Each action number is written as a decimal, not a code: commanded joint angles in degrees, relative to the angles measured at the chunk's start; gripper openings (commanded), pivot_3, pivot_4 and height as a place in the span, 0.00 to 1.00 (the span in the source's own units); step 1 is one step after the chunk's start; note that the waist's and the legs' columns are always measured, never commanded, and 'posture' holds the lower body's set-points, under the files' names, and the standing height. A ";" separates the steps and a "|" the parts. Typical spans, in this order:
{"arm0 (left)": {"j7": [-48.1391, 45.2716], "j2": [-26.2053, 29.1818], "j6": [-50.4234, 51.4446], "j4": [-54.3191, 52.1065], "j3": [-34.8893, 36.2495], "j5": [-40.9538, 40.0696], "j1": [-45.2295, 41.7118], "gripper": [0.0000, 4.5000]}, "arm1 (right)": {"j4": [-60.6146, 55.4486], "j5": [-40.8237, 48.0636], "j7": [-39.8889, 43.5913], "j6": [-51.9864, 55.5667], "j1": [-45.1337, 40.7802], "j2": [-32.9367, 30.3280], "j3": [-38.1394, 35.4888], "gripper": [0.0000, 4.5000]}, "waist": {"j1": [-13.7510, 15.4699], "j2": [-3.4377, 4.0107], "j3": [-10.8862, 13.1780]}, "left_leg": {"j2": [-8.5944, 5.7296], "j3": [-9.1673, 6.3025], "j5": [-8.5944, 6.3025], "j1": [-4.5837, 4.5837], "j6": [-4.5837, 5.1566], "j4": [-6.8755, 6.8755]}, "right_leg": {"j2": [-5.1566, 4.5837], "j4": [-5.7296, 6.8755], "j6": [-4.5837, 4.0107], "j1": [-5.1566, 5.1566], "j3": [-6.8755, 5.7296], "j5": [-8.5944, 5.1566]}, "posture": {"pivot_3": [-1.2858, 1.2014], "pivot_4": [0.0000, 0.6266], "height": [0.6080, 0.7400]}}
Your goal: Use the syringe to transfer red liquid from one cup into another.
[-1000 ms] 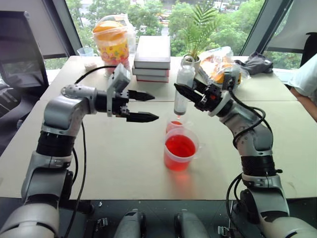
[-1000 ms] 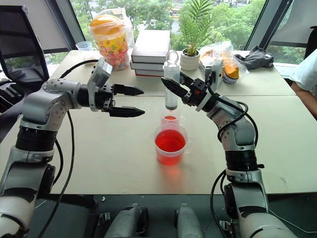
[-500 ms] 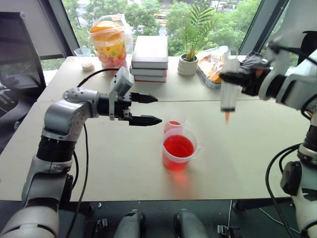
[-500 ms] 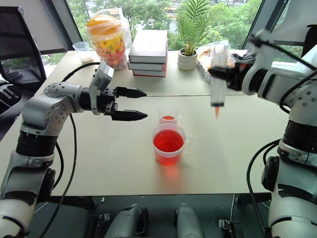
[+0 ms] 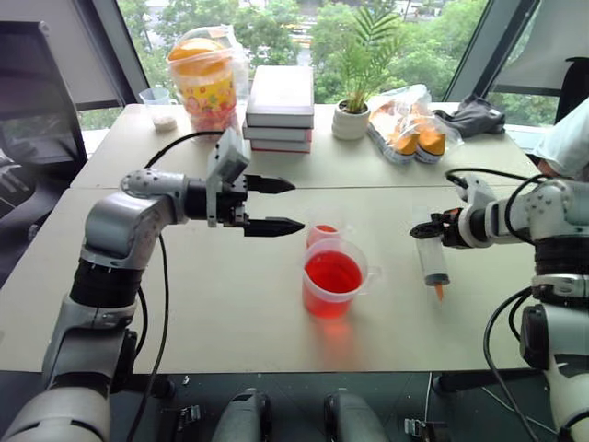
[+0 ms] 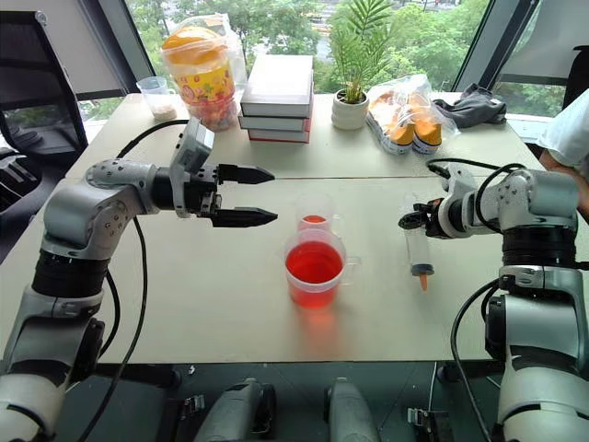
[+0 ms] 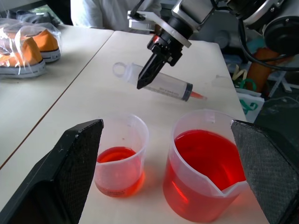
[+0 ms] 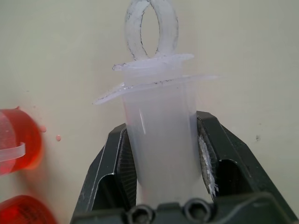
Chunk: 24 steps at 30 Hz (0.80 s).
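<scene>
The syringe (image 5: 431, 262) is a clear barrel with an orange tip. It lies nearly flat, low over the table to the right of the cups, and whether it touches the tabletop I cannot tell. My right gripper (image 5: 428, 232) is shut on its barrel just below the flange (image 8: 159, 88). The wide beaker (image 5: 333, 276) holds red liquid (image 7: 208, 156). The small cup (image 5: 322, 232) stands just behind it with a little red liquid at its bottom (image 7: 119, 156). My left gripper (image 5: 296, 204) hovers open to the left of the cups, holding nothing.
Along the back of the table stand a stack of books (image 5: 283, 106), a potted plant (image 5: 354, 110), a snack jar (image 5: 207, 78), bagged shoes (image 5: 409, 129) and a small clear cup (image 5: 161, 106). A person's sleeve (image 5: 566, 147) shows at the right edge. Red droplets (image 8: 58, 137) dot the table.
My right arm swung right and down from above the small cup, tipping the syringe from upright to nearly flat beside the cups. The left gripper stayed in place, open.
</scene>
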 commanded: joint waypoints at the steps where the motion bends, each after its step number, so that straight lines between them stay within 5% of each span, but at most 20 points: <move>1: 0.61 0.52 0.46 -2.29 1.23 -1.68 0.17 1.00 | 2.34 -2.81 2.07 -3.58 -0.42 0.37 0.72 0.31 | -0.01 0.00 0.00 | 0.00 0.00 0.00 0.00 0.00 0.00 | 0.01 0.00 0.00 0.00 0.00 0.00 | 0.52 0.24 1.00; 2: 0.81 0.51 0.65 -2.48 1.28 -1.99 0.22 1.00 | 3.30 -3.53 2.54 -4.36 -0.44 0.61 0.89 0.31 | -0.03 0.00 0.00 | 0.00 0.00 0.00 0.00 0.00 0.00 | 0.02 0.00 0.00 0.00 0.00 0.00 | 0.52 0.24 1.00; 8: 1.42 0.80 2.63 -4.04 1.48 -4.30 0.79 1.00 | 0.93 -4.65 5.90 -4.72 0.07 -0.72 0.62 0.98 | 0.01 -0.01 -0.01 | 0.00 0.01 0.00 0.04 0.00 0.06 | 0.04 0.01 0.01 0.07 0.01 0.01 | 0.52 0.24 1.00; 13: 0.87 2.93 2.91 -5.00 1.45 -4.77 2.05 1.00 | -16.68 -2.25 12.13 -4.24 3.73 -7.98 2.00 1.00 | 0.18 0.03 0.02 | 0.00 -0.01 -0.02 0.00 0.04 0.06 | 0.04 0.00 0.02 0.02 0.00 0.00 | 0.52 0.24 1.00; 18: 1.61 4.80 3.85 -5.88 2.49 -5.81 2.94 1.00 | -39.02 5.03 23.82 -10.03 13.65 -16.93 -5.23 1.00 | 0.11 0.03 0.02 | 0.02 -0.06 -0.04 -0.05 0.07 0.02 | 0.07 -0.06 0.04 0.00 -0.03 -0.01 | 0.52 0.24 1.00; 24: 2.42 6.09 4.19 -7.04 3.37 -6.65 4.71 1.00 | -53.02 9.14 34.69 -17.38 27.48 -24.24 -13.35 1.00 | 0.12 0.01 0.02 | 0.02 -0.07 -0.04 0.03 0.07 0.10 | 0.04 -0.06 0.04 0.12 -0.02 -0.01 | 0.52 0.24 1.00</move>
